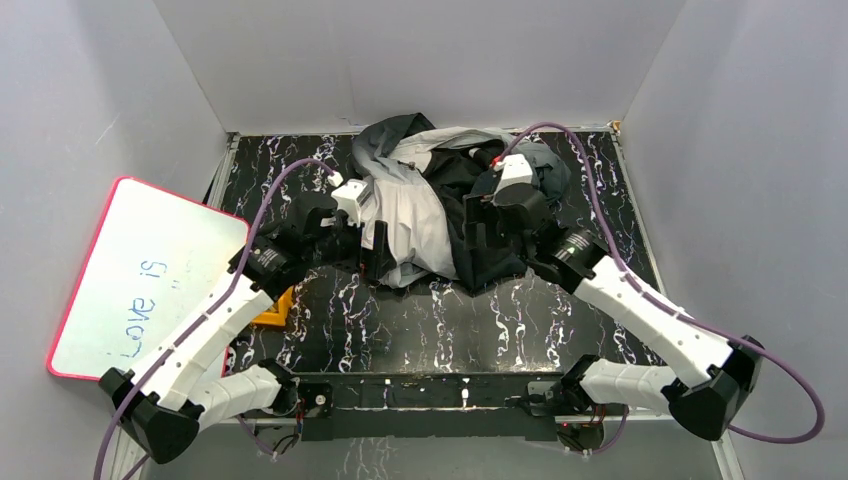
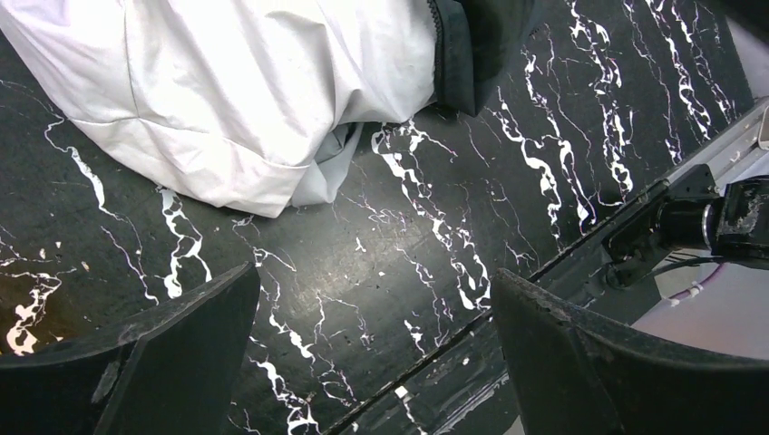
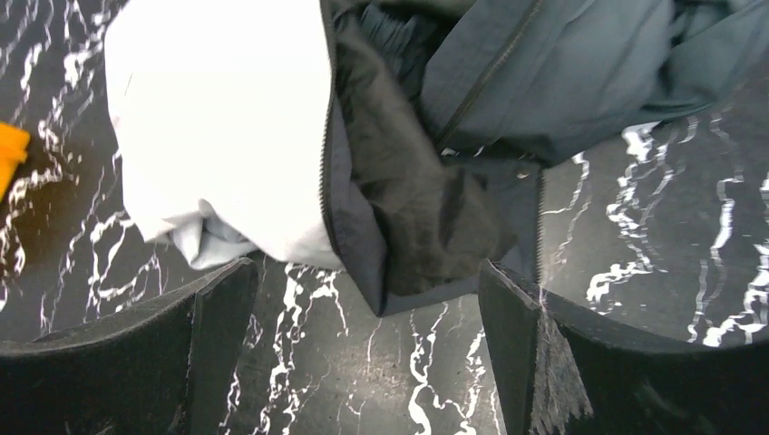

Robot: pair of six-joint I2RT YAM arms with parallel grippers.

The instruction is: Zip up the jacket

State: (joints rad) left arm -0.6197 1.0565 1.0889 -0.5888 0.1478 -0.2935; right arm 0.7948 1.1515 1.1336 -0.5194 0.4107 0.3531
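The jacket (image 1: 425,205) lies crumpled at the back middle of the black marbled table, light grey on the left, dark grey and black on the right. My left gripper (image 1: 375,250) is open and empty at the jacket's near left edge; in the left wrist view the gripper (image 2: 376,313) is over bare table below the light grey fabric (image 2: 227,91). My right gripper (image 1: 482,240) is open over the dark side. In the right wrist view the gripper (image 3: 367,317) is just below the jacket's dark bottom corner (image 3: 408,217). A zipper edge (image 3: 325,181) runs between the light and dark cloth.
A pink-framed whiteboard (image 1: 150,270) leans at the left wall. An orange object (image 1: 275,310) lies under my left arm and shows at the edge of the right wrist view (image 3: 9,154). Grey walls enclose the table. The front rail (image 2: 635,213) holds the arm bases.
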